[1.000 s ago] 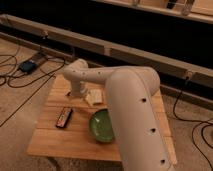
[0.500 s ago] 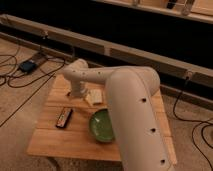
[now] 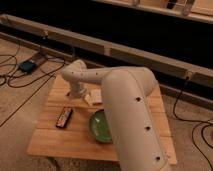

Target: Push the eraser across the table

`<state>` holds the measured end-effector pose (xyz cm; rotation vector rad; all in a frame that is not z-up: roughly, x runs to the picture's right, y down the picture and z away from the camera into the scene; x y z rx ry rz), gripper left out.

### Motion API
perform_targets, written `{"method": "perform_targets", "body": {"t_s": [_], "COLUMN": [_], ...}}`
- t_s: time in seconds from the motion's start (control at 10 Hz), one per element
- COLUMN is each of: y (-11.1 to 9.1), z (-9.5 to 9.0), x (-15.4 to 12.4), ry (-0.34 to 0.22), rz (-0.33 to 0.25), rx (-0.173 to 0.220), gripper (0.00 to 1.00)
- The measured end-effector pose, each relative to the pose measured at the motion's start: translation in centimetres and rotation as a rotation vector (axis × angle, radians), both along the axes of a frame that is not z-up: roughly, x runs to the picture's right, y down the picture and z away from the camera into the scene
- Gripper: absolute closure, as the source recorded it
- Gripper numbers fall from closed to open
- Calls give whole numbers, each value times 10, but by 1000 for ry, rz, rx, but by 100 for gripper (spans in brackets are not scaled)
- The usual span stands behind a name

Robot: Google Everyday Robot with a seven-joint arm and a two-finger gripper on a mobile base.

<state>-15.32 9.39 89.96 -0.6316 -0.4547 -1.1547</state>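
The eraser point(image 3: 64, 117) is a small dark bar with reddish and pale marks. It lies flat on the left part of the wooden plank table point(image 3: 55, 140). My white arm reaches over the table from the right front. The gripper point(image 3: 72, 93) hangs at the end of the arm over the back left of the table, a short way behind the eraser and apart from it. Most of the gripper is hidden behind the wrist.
A green bowl point(image 3: 100, 126) sits right of the eraser, partly covered by my arm. A pale beige block point(image 3: 96, 97) lies behind the bowl. Cables and a dark box point(image 3: 28, 65) lie on the floor at left. A dark wall with a rail runs behind.
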Motion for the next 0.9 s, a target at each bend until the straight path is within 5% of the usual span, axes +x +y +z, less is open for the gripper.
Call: {"method": "perform_targets", "body": {"t_s": [0.3, 0.9], "y": [1, 43], "z": [13, 11], "x": [-4, -25], "ry": [10, -32], "rz": [-21, -109], "rx": [9, -34], "gripper": [20, 20]}}
